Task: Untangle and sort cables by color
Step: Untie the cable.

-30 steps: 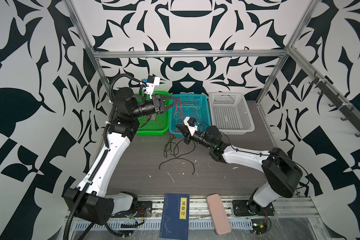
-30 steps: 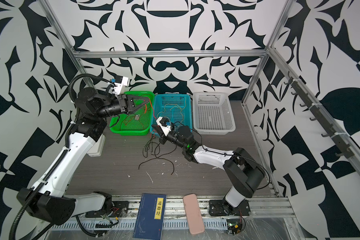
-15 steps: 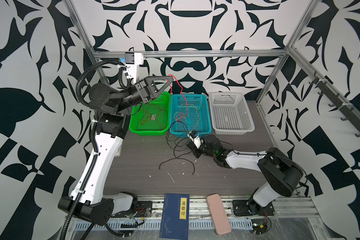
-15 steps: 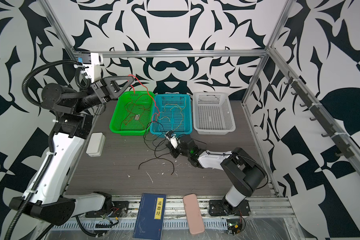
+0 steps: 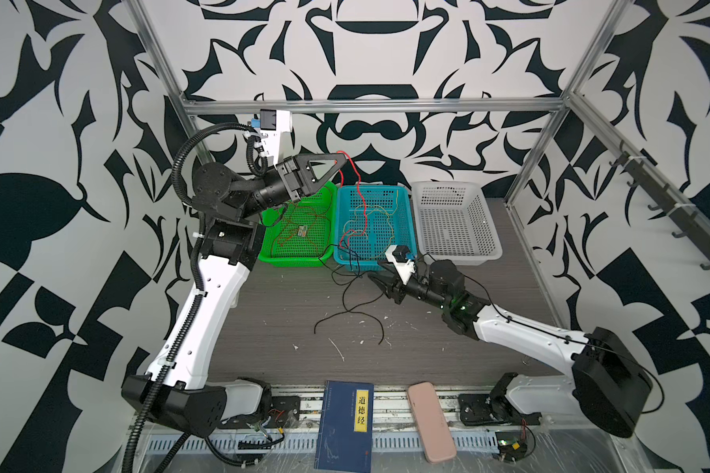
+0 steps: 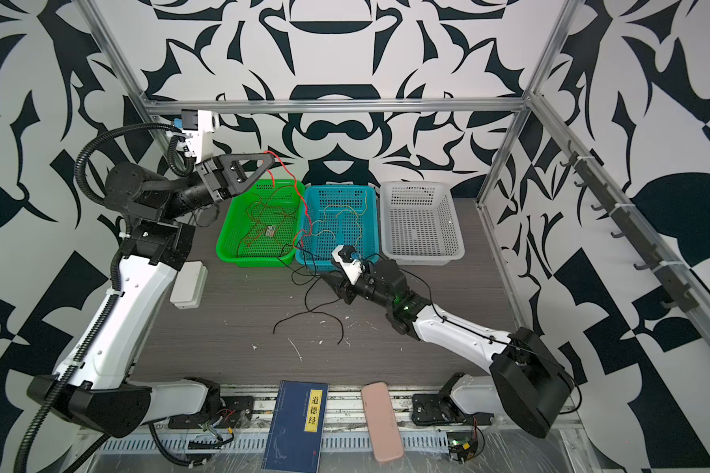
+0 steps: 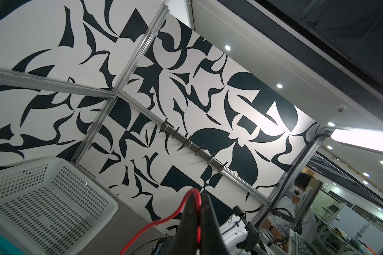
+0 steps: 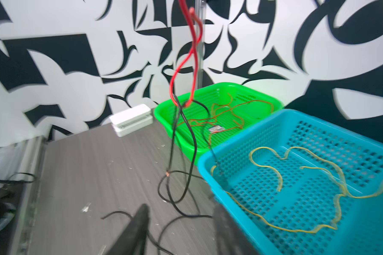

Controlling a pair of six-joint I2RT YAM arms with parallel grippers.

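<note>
Left gripper [image 5: 344, 157] pinches thin red wire [image 5: 359, 192], raised above green perforated plastic basket [image 5: 292, 262]. Lower loop hooks thin black wires [image 5: 347, 303] on grey wood-grain table [image 5: 287, 319]. Right gripper [image 5: 376, 281] parted, empty. You pin black wires, lift red slowly.

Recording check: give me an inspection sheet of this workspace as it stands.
Surface: dark wood-grain table, littered with white scraps.
Job's things: green basket holds orange wires; blue basket holds a yellow cable; white basket, nothing seen inside.
Clutter: blue book and pink case at the front edge; white box by the left arm.
Tools: left tool raised, shut on the red cable; right tool low over the table, open.
Cables: red cable hangs hooked with black cables that trail onto the table.
Surroundings: patterned walls, aluminium frame, hook rail.
</note>
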